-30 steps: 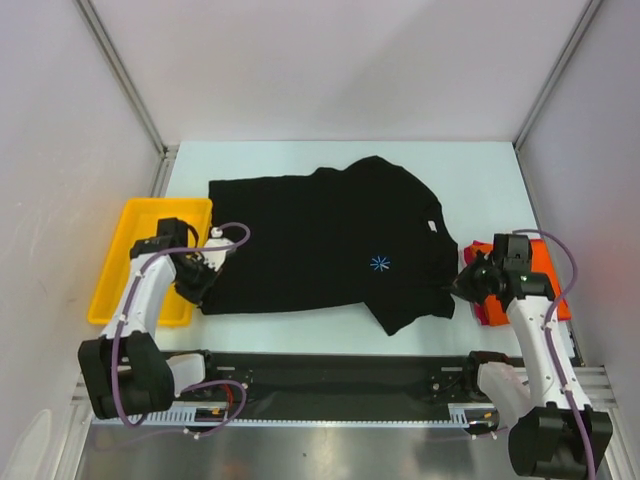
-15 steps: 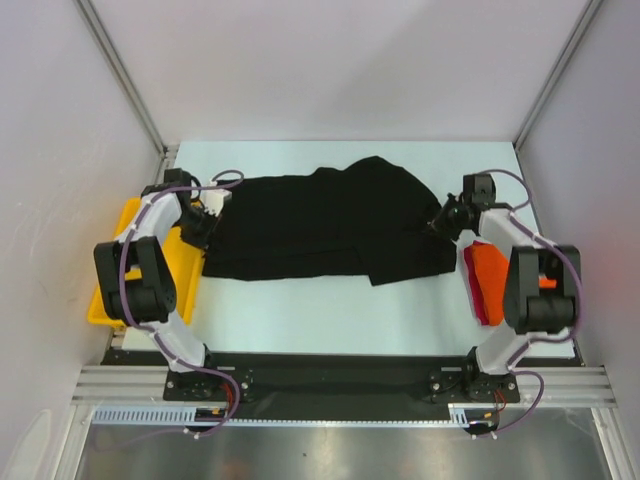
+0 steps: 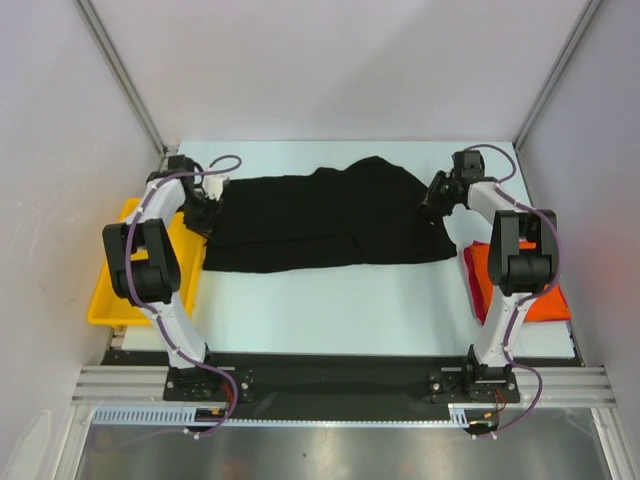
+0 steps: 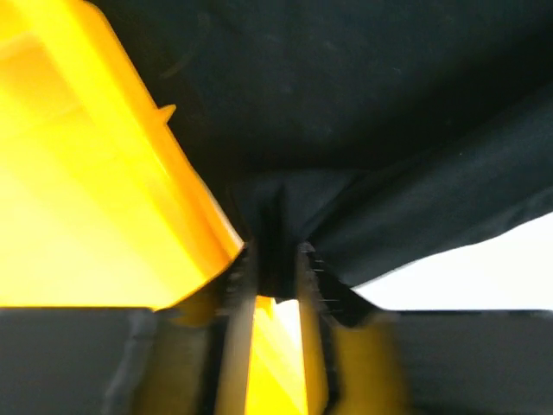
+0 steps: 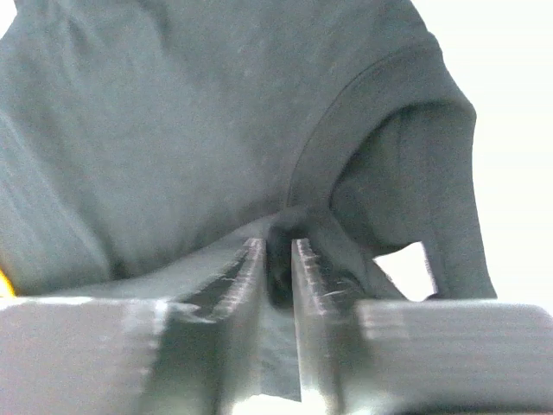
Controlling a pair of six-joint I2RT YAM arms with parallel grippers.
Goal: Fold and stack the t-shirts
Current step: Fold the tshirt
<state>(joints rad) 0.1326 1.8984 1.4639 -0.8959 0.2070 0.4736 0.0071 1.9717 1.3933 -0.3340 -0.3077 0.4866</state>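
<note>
Black t-shirt [image 3: 320, 222] folded on pale table [image 3: 330, 300]; plain grey walls [image 3: 330, 60] around.

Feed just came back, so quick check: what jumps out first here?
A large black t-shirt sprawls across the middle of the table, with the left gripper and right gripper each opening at one end of it. Bright orange-red shirts lie at the right edge, a yellow tray at the left.

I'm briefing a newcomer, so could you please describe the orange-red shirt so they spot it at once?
On the pale table, look along the right edge. The orange-red shirt lies there, beside the large black shirt; it is the only bright cloth, unlike the yellow tray opposite.
</note>
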